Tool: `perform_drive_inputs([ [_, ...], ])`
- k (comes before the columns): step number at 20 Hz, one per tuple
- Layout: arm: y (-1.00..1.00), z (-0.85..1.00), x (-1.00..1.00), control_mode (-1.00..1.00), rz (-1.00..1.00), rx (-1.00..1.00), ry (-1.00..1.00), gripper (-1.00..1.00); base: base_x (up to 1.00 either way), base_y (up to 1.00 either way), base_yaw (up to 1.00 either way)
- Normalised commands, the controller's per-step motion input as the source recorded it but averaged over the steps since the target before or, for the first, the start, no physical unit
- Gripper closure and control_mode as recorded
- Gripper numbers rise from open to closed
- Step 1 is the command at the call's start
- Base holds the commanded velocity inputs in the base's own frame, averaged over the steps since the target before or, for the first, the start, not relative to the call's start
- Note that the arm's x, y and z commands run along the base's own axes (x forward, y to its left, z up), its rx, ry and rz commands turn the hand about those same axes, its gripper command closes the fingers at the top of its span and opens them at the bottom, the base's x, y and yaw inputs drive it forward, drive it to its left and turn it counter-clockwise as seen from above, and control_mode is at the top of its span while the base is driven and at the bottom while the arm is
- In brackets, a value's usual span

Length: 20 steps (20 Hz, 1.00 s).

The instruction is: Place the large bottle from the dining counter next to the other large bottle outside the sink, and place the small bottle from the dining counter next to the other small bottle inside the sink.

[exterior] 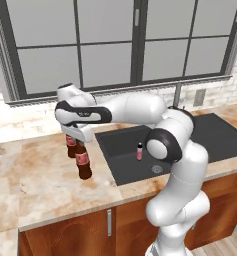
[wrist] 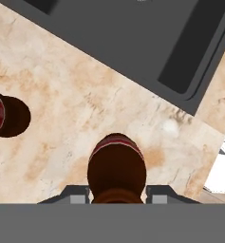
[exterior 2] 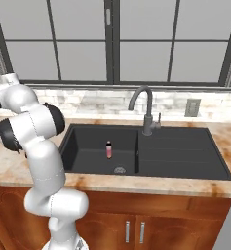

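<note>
Left base view, left to right: standing at centre left on the beige marble counter, two tall dark-brown cola bottles with red labels. Standing nearer the camera, the large bottle from the dining counter, with its neck going up into the gripper; just behind and left of it, partly hidden, the other large bottle. Touching or slightly apart, cannot tell. Reaching leftward across the middle of the frame, the white arm. Sitting right of the bottles, the black sink, and standing upright in its left basin near the drain, the pink small bottle.

Right base view: rising at left, the arm, hiding that stretch of counter. Showing at centre, the pink bottle upright in the left basin of the sink, with the dark curved faucet behind the divider and the grey-paned window along the top.

Hand view: looking straight down. Showing at left edge, part of the second cola bottle, clearly separated here by bare marble. Sitting at bottom centre, the gripped bottle, with the grey fingers closing on its neck from either side. Running across the top, the dark sink rim.
</note>
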Motion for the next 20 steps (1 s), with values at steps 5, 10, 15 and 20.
perform_drive_inputs([
  [5,0.0,0.0,0.0,-1.0,0.0,0.0,0.0,-1.0,0.0,0.0,0.0],
  [10,0.0,0.0,-0.01,-1.0,0.0,0.0,0.0,-1.0,0.0,0.0,0.0],
  [15,-0.02,0.0,-0.12,-1.0,0.0,0.0,0.0,-1.0,0.0,0.0,0.0],
  [20,-0.1,0.03,-0.05,-1.0,0.0,0.0,0.0,-1.0,0.0,0.0,0.0],
])
